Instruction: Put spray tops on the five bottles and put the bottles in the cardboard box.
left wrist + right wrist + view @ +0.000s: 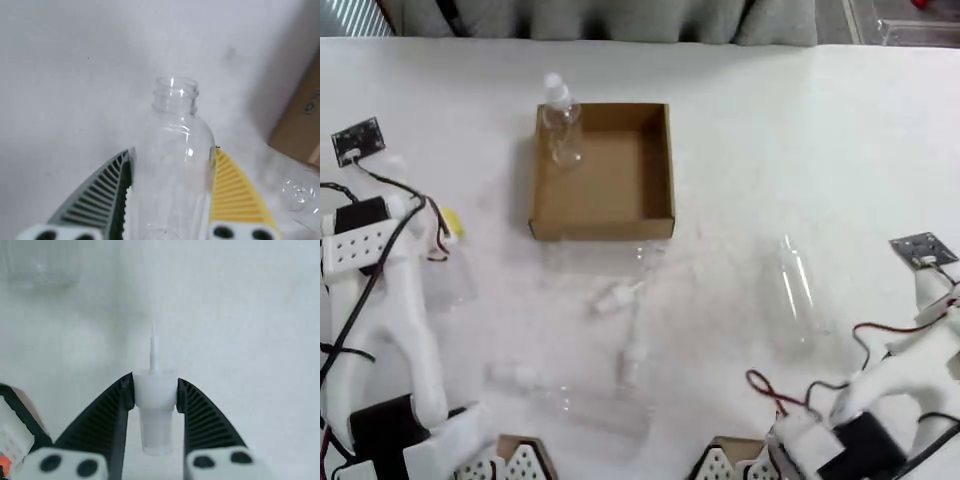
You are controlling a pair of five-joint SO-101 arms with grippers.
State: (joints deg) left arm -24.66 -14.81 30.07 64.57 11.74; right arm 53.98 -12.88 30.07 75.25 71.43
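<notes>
White bench point(800, 150) carries a cardboard box point(605, 228) holding one capped bottle point(561, 125); left hand point(172, 155) clamps an open-necked bottle point(172, 115), right hand point(155, 381) clamps a spray top point(156, 410)

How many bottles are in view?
5: capped bottle in the cardboard box; bottle in the left gripper; bottle before the box; bottle near the front edge; bottle on the right side. Clear plastic, so more may hide.

surface point(800, 150): you have a white surface spanning the view | back edge: you see grey folded fabric point(620, 20) behind it | far left corner: striped panel point(350, 14) | far right corner: clear-walled container point(910, 32), contents too small to tell
</notes>
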